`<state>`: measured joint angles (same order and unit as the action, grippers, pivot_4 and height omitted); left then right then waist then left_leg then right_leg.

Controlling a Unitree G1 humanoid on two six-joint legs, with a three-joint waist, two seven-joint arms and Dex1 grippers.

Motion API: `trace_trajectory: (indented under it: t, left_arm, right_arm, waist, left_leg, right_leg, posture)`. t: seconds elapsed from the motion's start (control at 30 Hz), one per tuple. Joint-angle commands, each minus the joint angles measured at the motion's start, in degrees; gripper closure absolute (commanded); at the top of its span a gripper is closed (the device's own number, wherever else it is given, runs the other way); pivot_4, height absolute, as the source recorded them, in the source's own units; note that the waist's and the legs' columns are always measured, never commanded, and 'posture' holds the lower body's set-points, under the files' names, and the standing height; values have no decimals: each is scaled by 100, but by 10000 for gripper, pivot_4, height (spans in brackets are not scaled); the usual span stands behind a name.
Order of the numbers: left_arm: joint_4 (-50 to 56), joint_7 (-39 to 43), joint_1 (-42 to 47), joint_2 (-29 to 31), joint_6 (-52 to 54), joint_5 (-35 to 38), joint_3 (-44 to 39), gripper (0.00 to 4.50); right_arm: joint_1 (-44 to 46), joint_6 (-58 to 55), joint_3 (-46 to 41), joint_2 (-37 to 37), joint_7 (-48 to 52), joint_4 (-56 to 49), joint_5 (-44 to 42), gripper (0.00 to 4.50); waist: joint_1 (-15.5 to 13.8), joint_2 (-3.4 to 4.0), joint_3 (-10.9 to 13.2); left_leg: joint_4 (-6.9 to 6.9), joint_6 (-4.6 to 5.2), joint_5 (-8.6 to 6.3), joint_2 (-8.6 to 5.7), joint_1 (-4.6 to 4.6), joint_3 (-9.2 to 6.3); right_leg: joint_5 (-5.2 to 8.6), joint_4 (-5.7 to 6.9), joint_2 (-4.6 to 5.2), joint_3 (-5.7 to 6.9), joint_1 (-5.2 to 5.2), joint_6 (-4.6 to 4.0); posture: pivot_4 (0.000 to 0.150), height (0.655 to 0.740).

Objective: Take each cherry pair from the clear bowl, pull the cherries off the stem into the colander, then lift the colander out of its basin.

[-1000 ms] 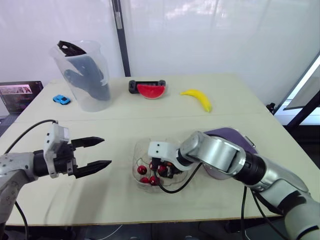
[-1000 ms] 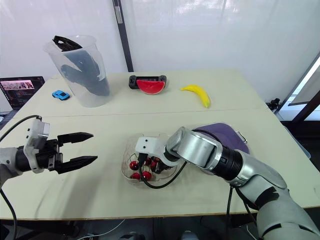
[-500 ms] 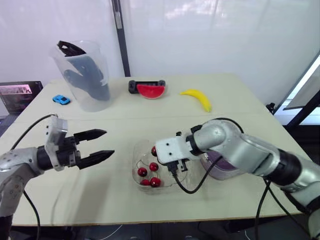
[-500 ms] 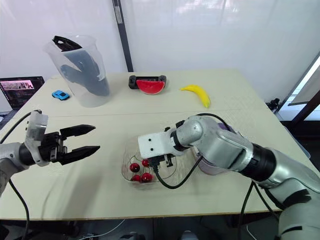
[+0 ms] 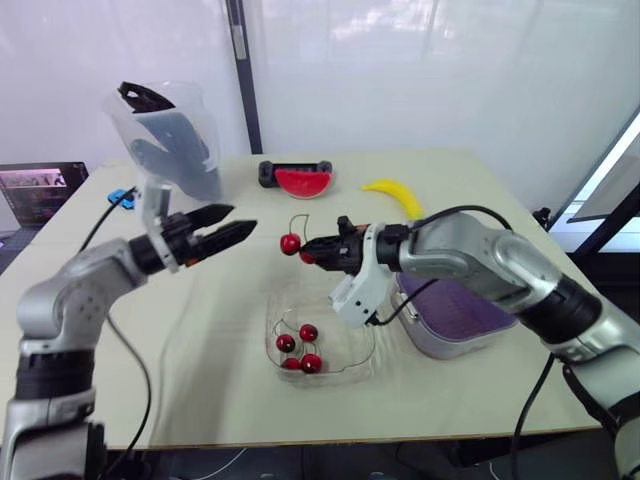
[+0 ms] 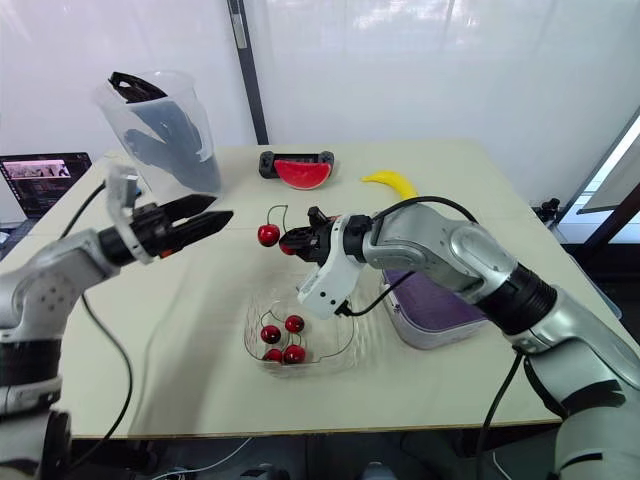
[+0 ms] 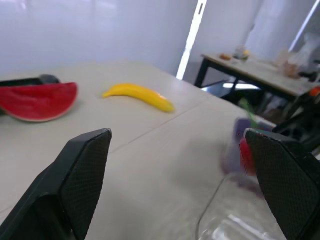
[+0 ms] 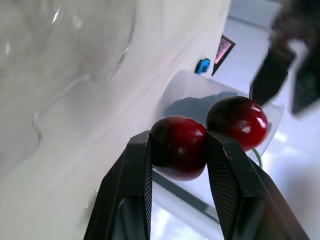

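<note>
The right pincer (image 6: 286,243), clamped on one fruit of a cherry pair (image 5: 296,247), holds it in the air over the counter (image 5: 200,340), above the far edge of the bowl (image 5: 335,352). The second fruit hangs free on its stem toward the left pincer (image 5: 242,218), whose fingers stand apart just beside it, touching nothing. The task looks to be in its early part: this pair is out of the bowl but not yet pulled from its stem. Four cherries (image 5: 309,331) wait in the bowl. The purple colander (image 5: 462,305) sits in its grey basin (image 5: 450,345) to the robot's right, and no fruit can be seen in the part of it that the right arm leaves open. Left to do, by this reading, are the stripping of this pair, the rest of the bowl, and the lifting out of the colander. A dark screen (image 5: 40,185) at the left edge carries marks too small to read, and no brand or label can be made out elsewhere.
</note>
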<state>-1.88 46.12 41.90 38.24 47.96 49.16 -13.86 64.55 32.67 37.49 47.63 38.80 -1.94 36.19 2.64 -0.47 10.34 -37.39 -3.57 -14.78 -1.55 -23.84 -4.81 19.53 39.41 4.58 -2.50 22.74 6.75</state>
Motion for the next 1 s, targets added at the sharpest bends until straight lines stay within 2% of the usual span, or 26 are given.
trace_trajectory:
  t: [0.03,0.27,0.63,0.73,0.77,0.97,1.0]
  left_arm:
    - [-164,109,568,47,178,-89,221,0]
    - [58,949,1094,259,262,-579,1213,0]
    - [79,574,1331,-138,663,-774,1391,0]
    - [6,417,1374,-273,764,-743,1278,8863]
    - [-16,374,1384,-312,823,-706,1224,13309]
    - [-18,286,1421,-407,1042,-623,1120,44705]
    - [-27,264,1437,-442,1075,-605,1083,44705]
  right_arm:
    - [344,855,-299,-68,-416,355,520,29660]
    - [637,1746,-398,-160,-824,907,1355,29660]
    - [728,2067,-631,-326,-866,1077,1452,29660]
    - [695,2113,-668,-342,-843,1055,1418,30167]
    - [685,2121,-679,-353,-842,1051,1422,30167]
    - [628,2233,-700,-349,-933,1085,1560,30167]
    - [617,2253,-697,-348,-927,1080,1558,30167]
  waist:
    - [21,-1,1]
    - [145,-1,1]
    - [136,-1,1]
    - [136,-1,1]
    - [138,-1,1]
    - [146,-1,1]
    - [145,-1,1]
  left_leg:
    - [1,-2,1,-1,0,0]
    - [16,-9,5,-4,1,1]
    - [14,-10,6,2,3,-2]
    - [13,-10,6,2,2,-2]
    - [13,-10,6,2,2,-2]
    - [15,-10,6,1,3,-2]
    - [14,-10,6,1,3,-2]
  right_leg:
    - [0,-1,0,0,1,0]
    - [0,-4,0,-1,4,0]
    - [0,-3,0,-2,3,0]
    - [0,-3,2,-2,2,0]
    - [0,-3,2,-2,2,0]
    - [0,-2,0,-2,4,0]
    - [0,-2,1,-2,4,0]
  posture:
    - [1500,7400]
    - [1500,7400]
    - [1500,7400]
    - [1500,7400]
    - [1500,7400]
    - [1500,7400]
    - [1500,7400]
